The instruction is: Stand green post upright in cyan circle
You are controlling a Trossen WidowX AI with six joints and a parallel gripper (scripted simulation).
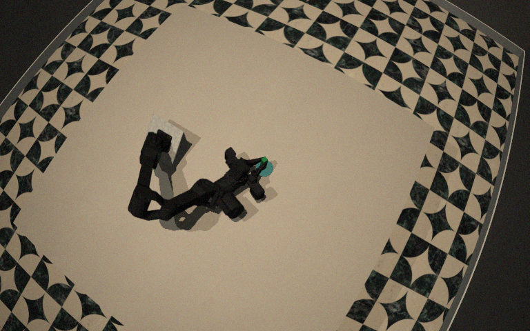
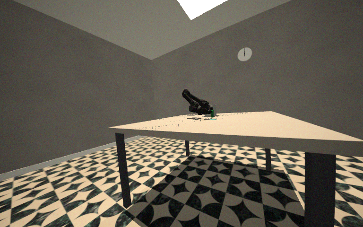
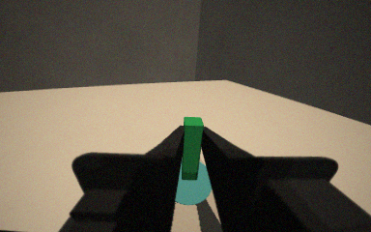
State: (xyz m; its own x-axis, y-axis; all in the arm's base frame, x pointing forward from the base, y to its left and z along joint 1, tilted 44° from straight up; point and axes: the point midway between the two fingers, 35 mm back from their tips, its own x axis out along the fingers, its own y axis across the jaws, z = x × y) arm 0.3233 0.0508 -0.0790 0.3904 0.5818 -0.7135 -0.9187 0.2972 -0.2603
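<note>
The green post (image 3: 192, 147) stands upright between my two dark fingers in the wrist view. My gripper (image 3: 191, 130) is shut on it at mid height. Its lower end sits over the far part of the cyan circle (image 3: 192, 186); I cannot tell whether it touches the table. In the overhead view the post's green top (image 1: 264, 159) shows at the upper left edge of the cyan circle (image 1: 266, 169), with the gripper (image 1: 258, 165) reaching in from the left. In the side view the post (image 2: 212, 113) is upright, low at the table top, beside the gripper (image 2: 210, 110).
The arm's base (image 1: 156, 142) stands to the left on the tan table, with the arm folded low across the table top (image 1: 187, 198). The table edges are far from the circle on all sides.
</note>
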